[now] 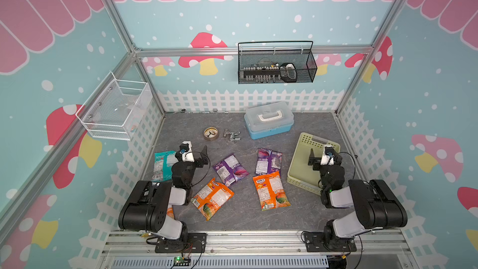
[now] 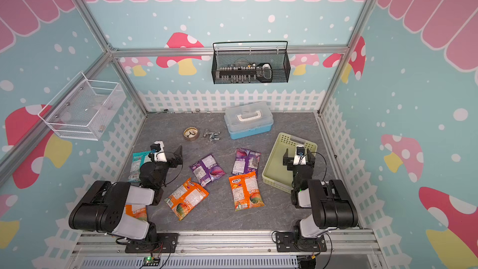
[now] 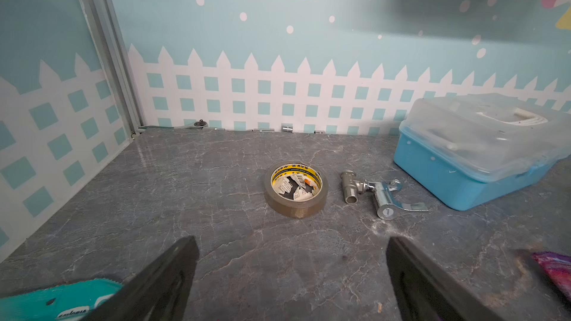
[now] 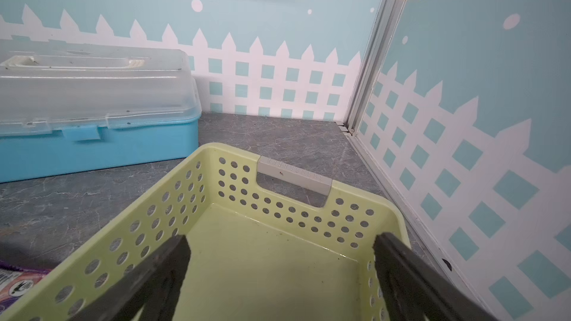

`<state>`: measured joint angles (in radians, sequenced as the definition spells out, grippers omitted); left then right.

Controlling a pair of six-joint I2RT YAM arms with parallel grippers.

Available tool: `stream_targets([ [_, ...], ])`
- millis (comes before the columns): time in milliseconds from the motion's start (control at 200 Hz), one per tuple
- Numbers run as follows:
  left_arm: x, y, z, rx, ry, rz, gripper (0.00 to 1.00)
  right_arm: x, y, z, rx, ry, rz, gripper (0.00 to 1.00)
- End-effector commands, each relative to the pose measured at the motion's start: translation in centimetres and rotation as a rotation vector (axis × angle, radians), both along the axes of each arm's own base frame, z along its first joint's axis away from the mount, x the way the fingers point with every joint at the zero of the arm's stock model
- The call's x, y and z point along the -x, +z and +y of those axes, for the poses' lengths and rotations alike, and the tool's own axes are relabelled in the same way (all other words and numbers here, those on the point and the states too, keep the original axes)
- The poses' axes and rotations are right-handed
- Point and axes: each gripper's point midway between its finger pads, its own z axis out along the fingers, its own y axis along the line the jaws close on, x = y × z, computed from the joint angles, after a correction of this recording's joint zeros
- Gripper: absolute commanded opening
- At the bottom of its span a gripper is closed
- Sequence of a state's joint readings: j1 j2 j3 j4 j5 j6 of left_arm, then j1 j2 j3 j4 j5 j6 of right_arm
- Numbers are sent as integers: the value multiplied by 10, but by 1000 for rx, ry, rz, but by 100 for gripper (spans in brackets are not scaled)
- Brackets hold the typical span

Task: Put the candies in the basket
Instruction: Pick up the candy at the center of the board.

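Several candy bags lie on the grey table: a teal one [image 1: 162,164] at the left, two purple ones [image 1: 231,169] [image 1: 269,162] in the middle, two orange ones [image 1: 212,197] [image 1: 270,190] nearer the front. Another orange bag [image 2: 135,212] peeks from under the left arm. The pale yellow-green basket [image 1: 307,138] stands at the right, with nothing in it as far as it shows. My left gripper [image 3: 290,242] is open above bare table, between the teal bag [image 3: 61,301] and a purple bag [image 3: 553,267]. My right gripper [image 4: 281,239] hangs open over the basket [image 4: 293,174], holding nothing.
A blue box with a clear lid [image 1: 269,120] stands behind the basket. A tape roll [image 1: 211,133] and a metal fitting [image 1: 232,135] lie mid-back. A black wire basket [image 1: 276,65] hangs on the back wall, a white one [image 1: 116,109] on the left wall.
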<state>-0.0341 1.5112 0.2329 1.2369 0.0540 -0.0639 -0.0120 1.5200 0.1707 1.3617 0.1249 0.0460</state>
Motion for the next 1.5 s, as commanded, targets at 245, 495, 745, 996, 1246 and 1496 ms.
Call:
stream_targets([
  [245, -3, 2, -1, -5, -7, -4, 99, -2, 4, -1, -4, -11, -14, 99],
  [495, -3, 2, -1, -5, -8, -6, 99, 0, 7, -7, -3, -57, -19, 99],
  [745, -4, 13, 3, 11, 20, 31, 99, -9, 54, -4, -62, -73, -15, 98],
  [996, -20, 83, -4, 163, 0, 105, 99, -18, 130, 13, -337, 4, 1, 99],
  [1246, -1, 161, 1, 411, 39, 83, 99, -10, 168, 42, -514, 186, 17, 99],
  [1496, 54, 161, 0, 550, -29, 148, 99, -7, 149, 63, -540, 315, 156, 99],
])
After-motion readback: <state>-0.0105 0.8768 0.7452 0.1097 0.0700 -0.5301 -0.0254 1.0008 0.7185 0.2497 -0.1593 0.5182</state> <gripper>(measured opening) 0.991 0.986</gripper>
